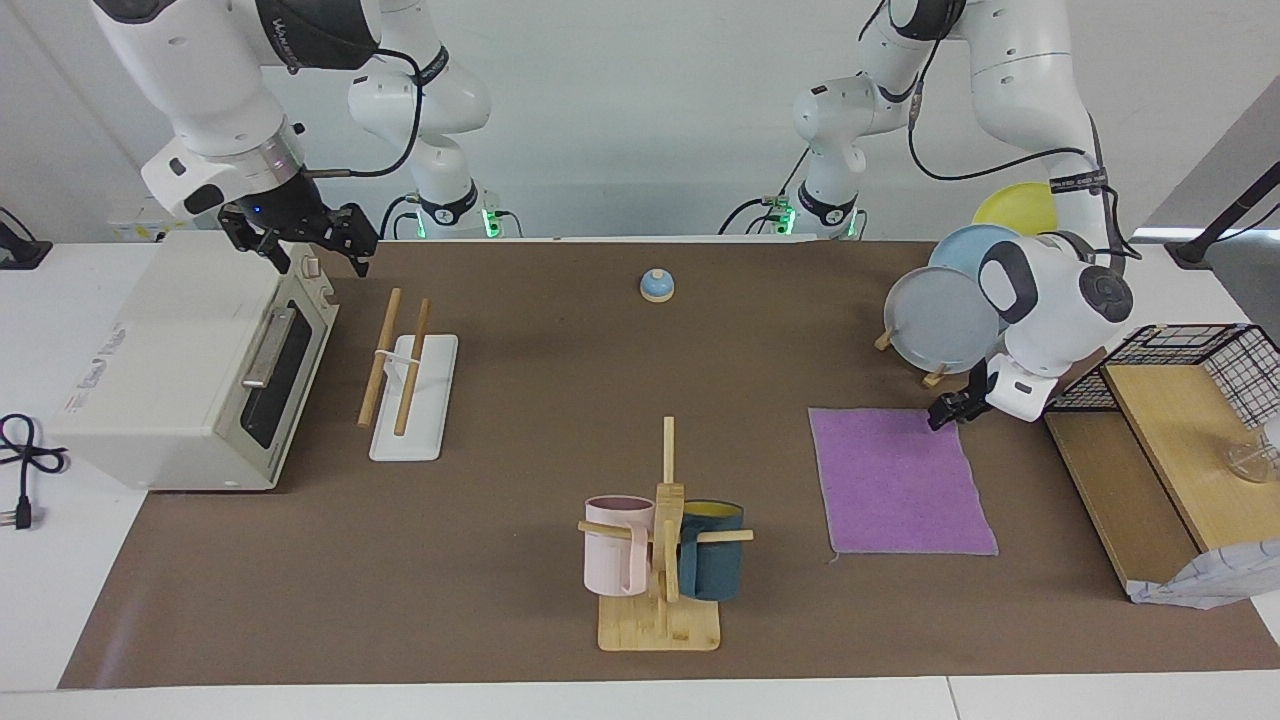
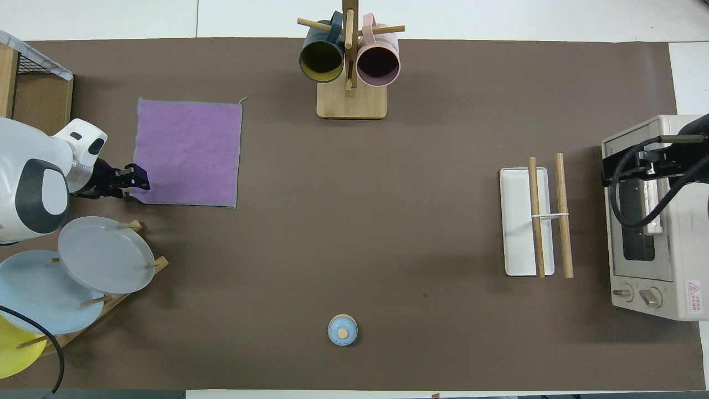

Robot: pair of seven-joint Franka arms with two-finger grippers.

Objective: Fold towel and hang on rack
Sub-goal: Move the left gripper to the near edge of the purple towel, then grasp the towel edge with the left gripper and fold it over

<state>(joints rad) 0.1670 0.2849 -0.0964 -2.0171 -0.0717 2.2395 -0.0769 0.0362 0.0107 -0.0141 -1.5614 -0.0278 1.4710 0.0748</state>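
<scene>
Grasp step: left gripper [image 1: 948, 412] down at towel [image 1: 900, 482] corner nearest the robots, fingers part-closed, hold unconfirmed. Towel flat, well apart from rack [image 1: 410, 372]. Right gripper [image 1: 300, 240] open, waiting. Next: pinch, fold

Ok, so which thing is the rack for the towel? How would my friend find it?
Start at the big white toaster oven at the right arm's end of the table. In front of its door, on the brown mat, lies a flat white base with two light wooden rods held level above it: that is the rack. Unlike the peg stand with mugs, nothing hangs on it.
</scene>
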